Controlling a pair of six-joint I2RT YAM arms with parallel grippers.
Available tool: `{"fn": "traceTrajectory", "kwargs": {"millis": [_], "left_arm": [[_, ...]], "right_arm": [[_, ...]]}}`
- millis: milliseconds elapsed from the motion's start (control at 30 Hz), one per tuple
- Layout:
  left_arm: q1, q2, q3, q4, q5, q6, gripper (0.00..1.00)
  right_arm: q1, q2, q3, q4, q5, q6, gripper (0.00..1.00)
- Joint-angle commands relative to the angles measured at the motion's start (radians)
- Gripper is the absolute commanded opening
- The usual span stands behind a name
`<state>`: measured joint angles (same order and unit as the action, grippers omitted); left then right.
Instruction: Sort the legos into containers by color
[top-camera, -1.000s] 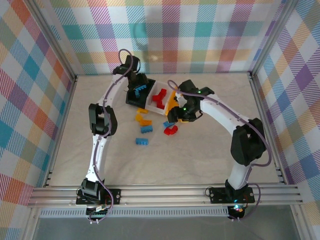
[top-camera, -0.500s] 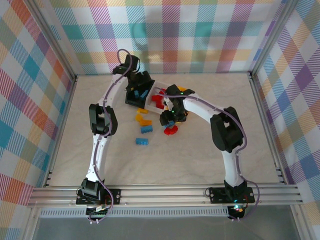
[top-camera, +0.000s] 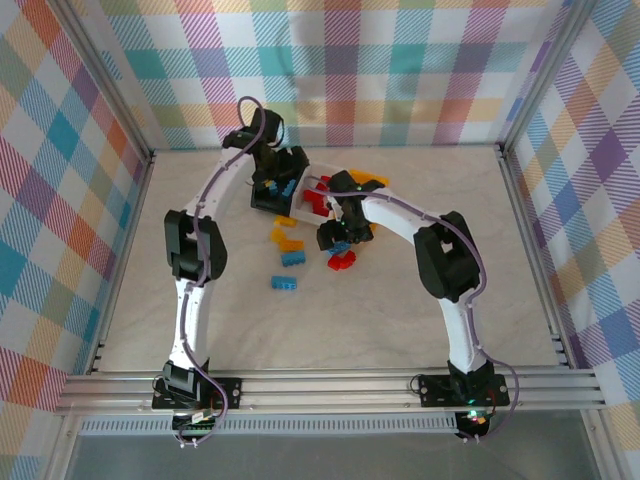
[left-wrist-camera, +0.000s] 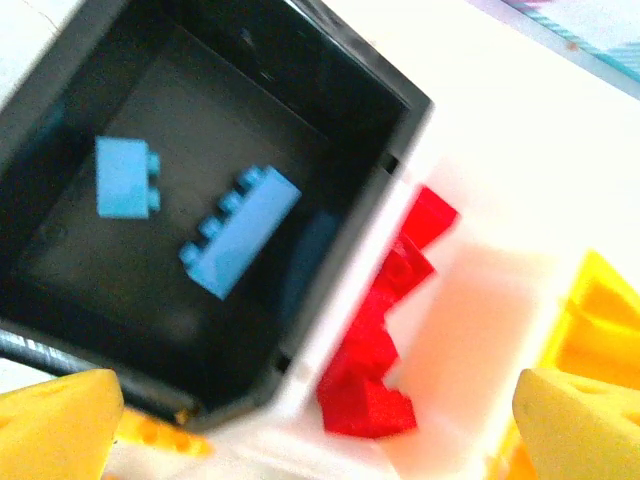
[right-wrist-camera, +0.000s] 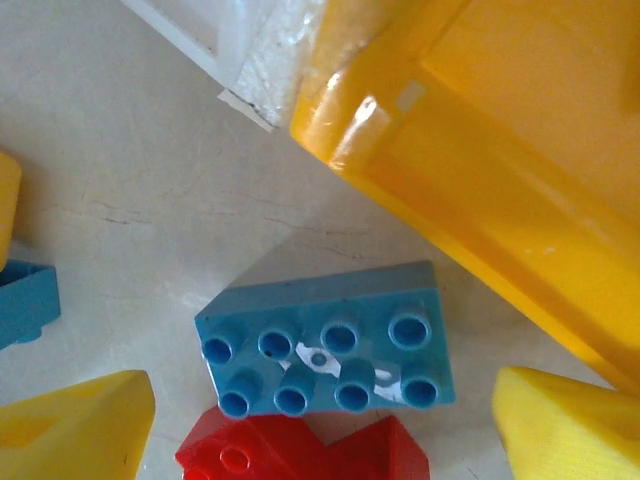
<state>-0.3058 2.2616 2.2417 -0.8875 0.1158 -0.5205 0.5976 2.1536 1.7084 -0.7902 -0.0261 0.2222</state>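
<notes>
In the left wrist view, the left gripper (left-wrist-camera: 320, 430) is hanging spread wide and empty over the black bin (left-wrist-camera: 200, 110). Two blue legos (left-wrist-camera: 240, 230) are lying there, and red legos (left-wrist-camera: 385, 330) are sitting in the white bin (left-wrist-camera: 480, 320) beside it. Low in the right wrist view, the right gripper (right-wrist-camera: 320, 430) is gaping wide, a blue brick (right-wrist-camera: 325, 350) lying between its fingers just beside the orange bin (right-wrist-camera: 480, 170).

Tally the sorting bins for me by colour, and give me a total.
Black bin: 1
White bin: 1
Orange-yellow bin: 1
Total: 3
</notes>
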Motion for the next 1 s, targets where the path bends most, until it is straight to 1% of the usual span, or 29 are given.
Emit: {"fn": "traceTrajectory", "kwargs": {"millis": [0,167,300,400,500,633,667,867,967], "left_arm": [[-0.006,-0.094,-0.064,-0.011,0.032,-0.004,1.0],[-0.006,-0.167,-0.146,-0.015,0.05,-0.004,1.0],[-0.004,-0.224,-0.208,-0.019,0.059,0.0,1.0],[-0.003,-0.266,-0.255,-0.025,0.059,0.011,1.0],[0.003,-0.31,-0.312,-0.028,0.057,0.017,1.0],[0.015,-0.368,-0.392,-0.024,0.048,0.022,1.0],[0.018,-0.38,-0.409,-0.022,0.048,0.019,1.0],[0.036,-0.439,-0.483,-0.021,0.042,0.023,1.0],[0.042,-0.468,-0.522,-0.027,0.035,0.031,1.0]], "right_arm": [[0.013,0.053,0.031,0.042,0.002,-0.031,0.87],[0.035,0.09,0.049,0.038,0.027,-0.074,0.85],[0.053,0.109,0.051,0.028,0.077,-0.108,0.84],[0.059,0.116,0.046,0.026,0.103,-0.115,0.81],[0.062,0.118,0.044,0.031,0.1,-0.118,0.74],[0.065,0.126,0.054,0.026,0.104,-0.121,0.58],[0.065,0.124,0.054,0.029,0.104,-0.121,0.57],[0.065,0.088,0.066,0.027,0.091,-0.113,0.56],[0.064,0.028,0.066,0.025,0.057,-0.095,0.57]]}}
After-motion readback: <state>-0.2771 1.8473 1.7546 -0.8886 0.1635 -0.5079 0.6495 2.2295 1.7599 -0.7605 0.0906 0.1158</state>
